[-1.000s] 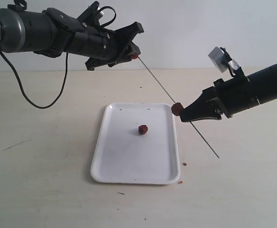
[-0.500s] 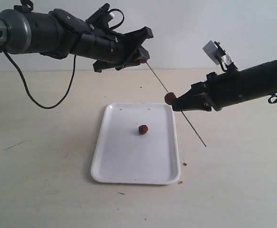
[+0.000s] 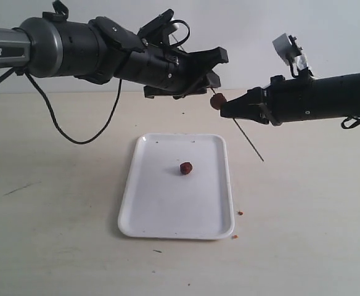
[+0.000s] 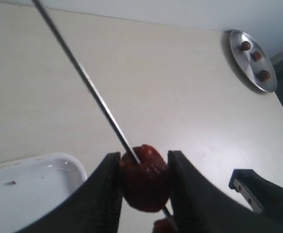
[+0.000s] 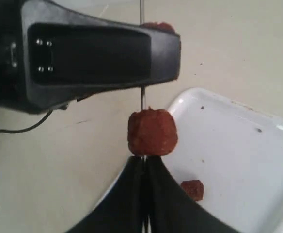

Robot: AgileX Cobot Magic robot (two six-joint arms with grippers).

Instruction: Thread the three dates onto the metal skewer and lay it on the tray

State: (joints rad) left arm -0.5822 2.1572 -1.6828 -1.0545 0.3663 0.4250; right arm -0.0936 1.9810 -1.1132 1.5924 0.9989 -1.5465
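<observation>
My left gripper (image 3: 220,69) (image 4: 144,156) is shut on a dark red date (image 4: 145,178) that the metal skewer (image 3: 248,140) (image 4: 83,75) runs through. A second date (image 3: 217,102) (image 5: 152,132) sits on the skewer just below, touching the tips of my right gripper (image 3: 224,111) (image 5: 144,161). That gripper is shut on the thin rod itself. The skewer slants in the air, its free end past the tray's far right corner. The third date (image 3: 185,168) (image 5: 192,189) lies alone on the white tray (image 3: 167,216) (image 5: 238,145).
Tiny reddish crumbs (image 3: 240,213) lie on the table by the tray's right front corner. The left wrist view shows a round metal plate (image 4: 242,65) with three small reddish lumps far off on the table. A black cable (image 3: 63,132) hangs from the left arm.
The left arm has swung right and the right gripper has risen and pushed the skewer up, bringing its date close to the one in the left gripper. The skewer's free end lifted.
</observation>
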